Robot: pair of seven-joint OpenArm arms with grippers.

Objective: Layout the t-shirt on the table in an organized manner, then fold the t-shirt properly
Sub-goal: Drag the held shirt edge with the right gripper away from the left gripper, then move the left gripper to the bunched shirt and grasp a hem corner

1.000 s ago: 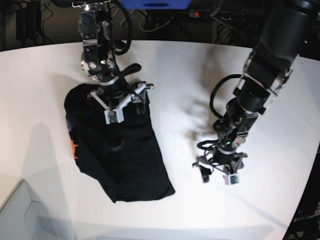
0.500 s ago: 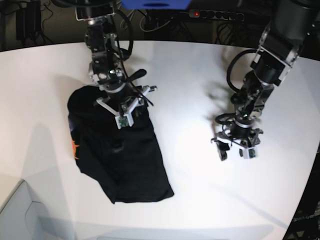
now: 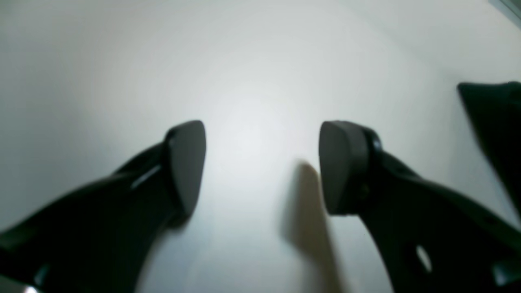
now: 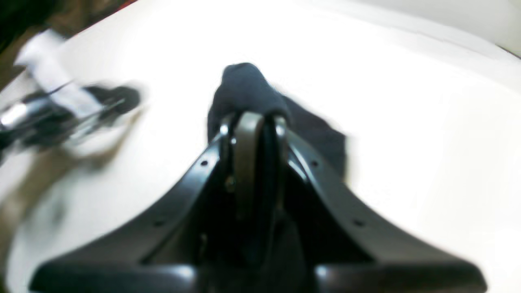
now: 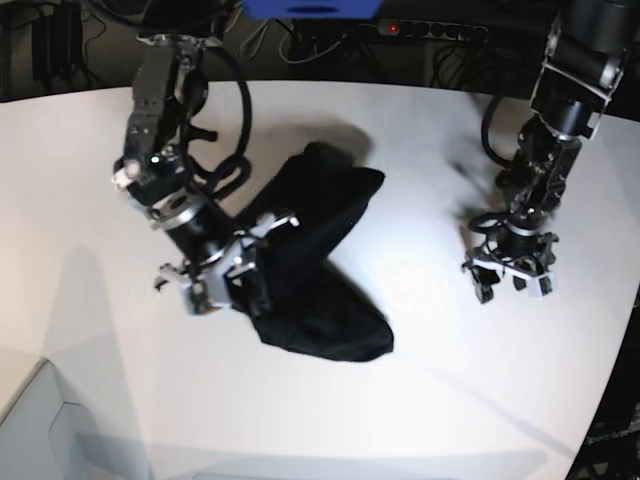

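Observation:
The black t-shirt (image 5: 320, 235) lies bunched in a diagonal band on the white table (image 5: 420, 420), with no print or label showing. My right gripper (image 5: 243, 283) is shut on the cloth at the band's near-left part. In the right wrist view a dark fold of the t-shirt (image 4: 244, 85) bulges just beyond the shut right gripper (image 4: 253, 120). My left gripper (image 5: 512, 285) hovers over bare table well right of the shirt. Seen from its wrist, the left gripper (image 3: 262, 162) is open and empty, with the t-shirt's edge (image 3: 496, 122) at far right.
A power strip (image 5: 430, 30) with a red light and cables lies behind the table's far edge. A pale box corner (image 5: 30, 430) sits at the front left. The table's curved edge (image 5: 610, 380) runs down the right side.
My right gripper has shut on the t-shirt and lifted it, pulling it from a flat heap into a diagonal band. The left arm has drawn back to the right.

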